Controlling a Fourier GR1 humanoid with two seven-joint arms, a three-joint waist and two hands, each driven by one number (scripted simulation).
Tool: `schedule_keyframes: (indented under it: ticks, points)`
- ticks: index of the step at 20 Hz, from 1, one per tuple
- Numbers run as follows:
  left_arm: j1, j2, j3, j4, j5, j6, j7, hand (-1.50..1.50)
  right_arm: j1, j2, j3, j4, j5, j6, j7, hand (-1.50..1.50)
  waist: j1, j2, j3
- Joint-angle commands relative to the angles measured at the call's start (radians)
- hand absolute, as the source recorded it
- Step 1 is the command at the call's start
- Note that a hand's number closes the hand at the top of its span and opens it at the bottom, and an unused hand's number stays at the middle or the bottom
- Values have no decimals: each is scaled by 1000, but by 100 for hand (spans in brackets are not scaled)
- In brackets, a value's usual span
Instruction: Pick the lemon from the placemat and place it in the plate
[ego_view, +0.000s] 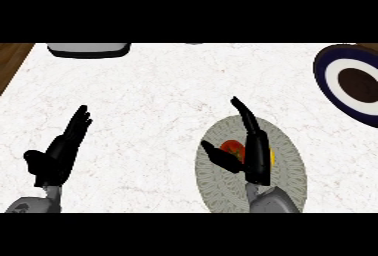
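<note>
Head view shows the right hand (249, 150) over the round grey patterned placemat (284, 165), fingers straight and pointing away from the robot, thumb spread wide to the left, holding nothing. Between thumb and fingers sits a small red-orange rounded object (232, 147), and a sliver of yellow (272, 157) peeks out on the far side of the fingers. That yellow sliver is probably the lemon, though the hand hides most of it, so I cannot be sure of its shape or exact place on the placemat.

The main risk is a wrong pick: the gap of the hand is lined up on the red-orange object, not on the yellow one, and closing here would likely take the wrong thing. A second risk is that the fingers, lying just beside or over the yellow piece, nudge it and roll it off the placemat onto the white marbled table (148, 100).

The dark blue and white round plate (328, 80) lies well apart at the upper right, partly cut off by the edge, so the carry is long and a rounded fruit could slip on the way.

The left hand (63, 147) rests open at the lower left, fingers up. A grey tray-like object (88, 49) sits at the far edge.
</note>
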Motion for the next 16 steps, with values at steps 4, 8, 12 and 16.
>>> schedule_keyframes:
  ticks: [4,8,12,16]
  points:
    - [45,17,37,21,2,-41,-41,0,231,-110,70,-325,280,-52,206,-150,-20,-5,1]
    - [-6,-8,49,67,-13,-17,-50,0,231,-102,63,-333,501,98,449,-150,-24,-2,-1]
    - [26,-36,12,17,-41,14,-36,0,259,-164,87,-447,583,347,634,-150,-22,-4,-2]
    - [48,22,50,-15,0,-50,-26,0,227,-165,105,-479,608,580,813,-150,0,-2,0]
